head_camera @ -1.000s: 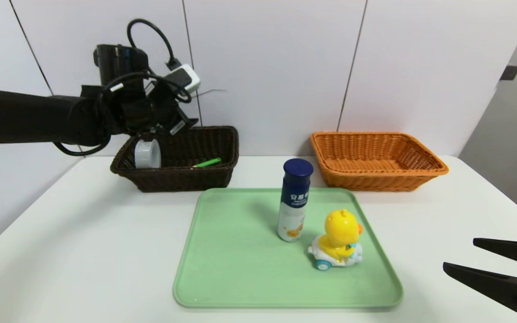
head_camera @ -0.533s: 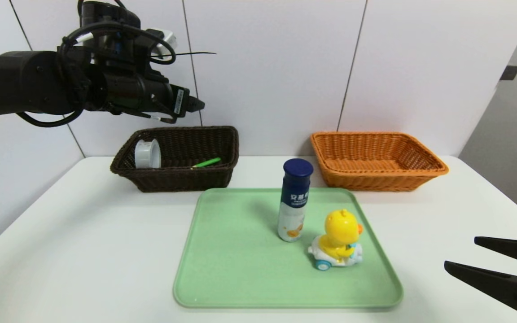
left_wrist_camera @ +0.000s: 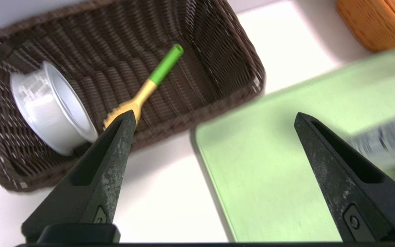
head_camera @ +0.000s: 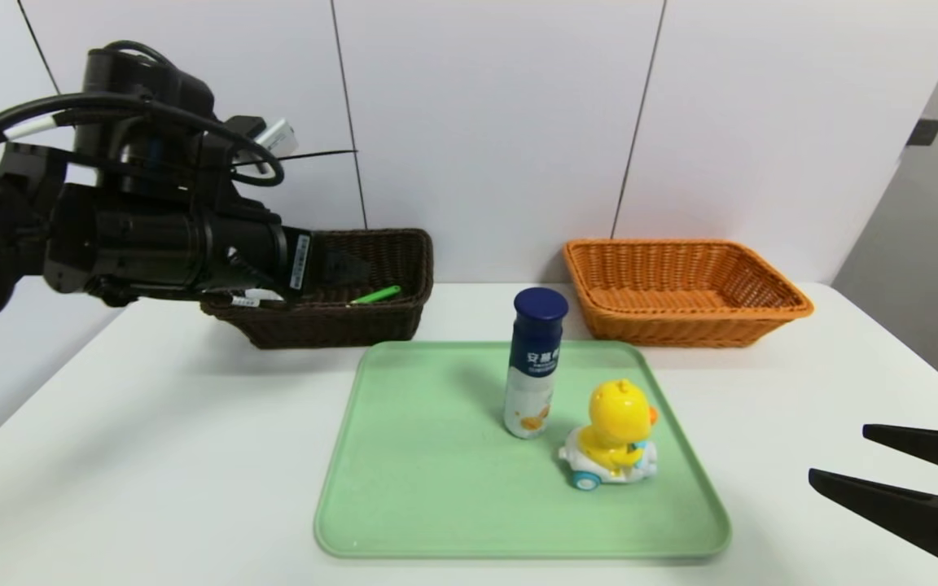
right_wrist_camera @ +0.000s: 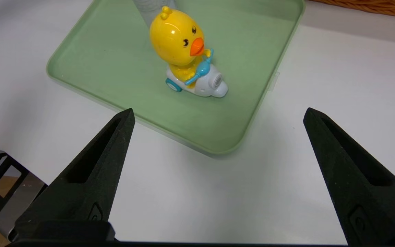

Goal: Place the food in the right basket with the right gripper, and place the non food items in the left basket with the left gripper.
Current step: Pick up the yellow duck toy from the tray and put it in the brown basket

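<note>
Tape (left_wrist_camera: 51, 109) and brush (left_wrist_camera: 146, 87) lying in brown basket (left_wrist_camera: 218, 44). Bottle (head_camera: 536, 362) and duck (head_camera: 614, 435) waiting on tray (head_camera: 404, 488). Orange basket (head_camera: 685, 285) sitting unfilled. Left gripper (left_wrist_camera: 214, 118) hanging near brown basket, fingers released; right gripper (right_wrist_camera: 218, 115) idling beside tray, fingers released.

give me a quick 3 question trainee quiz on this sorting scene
1. True or false: the orange basket holds a bottle.
2. What lies in the brown basket? A) tape roll and green-handled brush B) duck toy C) nothing
3. Fill in: the duck toy stands on the green ____ beside the blue-capped bottle.

Key: 1 false. 2 A: the tape roll and the brush lie there. 3 tray.
</note>
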Motion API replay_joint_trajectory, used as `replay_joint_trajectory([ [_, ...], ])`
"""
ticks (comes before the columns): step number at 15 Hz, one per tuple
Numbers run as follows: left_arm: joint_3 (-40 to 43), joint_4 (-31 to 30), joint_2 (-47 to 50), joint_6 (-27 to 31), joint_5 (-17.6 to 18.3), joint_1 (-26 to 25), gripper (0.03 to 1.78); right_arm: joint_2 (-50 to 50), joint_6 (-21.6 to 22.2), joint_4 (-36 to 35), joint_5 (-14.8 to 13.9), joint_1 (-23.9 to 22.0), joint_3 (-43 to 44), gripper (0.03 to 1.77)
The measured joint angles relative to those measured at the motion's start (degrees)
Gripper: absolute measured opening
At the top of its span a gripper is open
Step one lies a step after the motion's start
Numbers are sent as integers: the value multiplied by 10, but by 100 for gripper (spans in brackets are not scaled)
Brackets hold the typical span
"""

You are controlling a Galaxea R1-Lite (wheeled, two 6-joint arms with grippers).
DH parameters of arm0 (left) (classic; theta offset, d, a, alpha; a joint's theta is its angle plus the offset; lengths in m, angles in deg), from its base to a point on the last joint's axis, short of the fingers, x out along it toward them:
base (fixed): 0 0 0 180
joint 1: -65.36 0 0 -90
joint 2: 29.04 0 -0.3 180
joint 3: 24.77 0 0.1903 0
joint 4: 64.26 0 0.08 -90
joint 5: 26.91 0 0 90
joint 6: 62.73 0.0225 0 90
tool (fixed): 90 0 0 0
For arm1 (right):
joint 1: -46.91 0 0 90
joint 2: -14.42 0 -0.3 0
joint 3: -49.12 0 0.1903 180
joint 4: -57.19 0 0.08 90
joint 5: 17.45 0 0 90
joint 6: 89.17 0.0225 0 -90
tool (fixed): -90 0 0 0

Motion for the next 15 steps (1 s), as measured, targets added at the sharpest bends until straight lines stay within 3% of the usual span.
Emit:
replay_joint_trajectory([
  [4, 98, -1, 71, 0, 3, 43, 167, 2, 1, 1, -1, 0, 0, 170],
  [8, 167, -9, 116, 1, 39, 136, 167, 5, 1, 1, -1, 0, -1, 170],
  [12, 224, -99, 109, 4, 76, 219, 169, 8, 1, 1, -1, 0, -1, 170],
  [15, 241, -165, 74, 10, 82, 268, 169, 9, 1, 1, -2, 0, -1, 170],
])
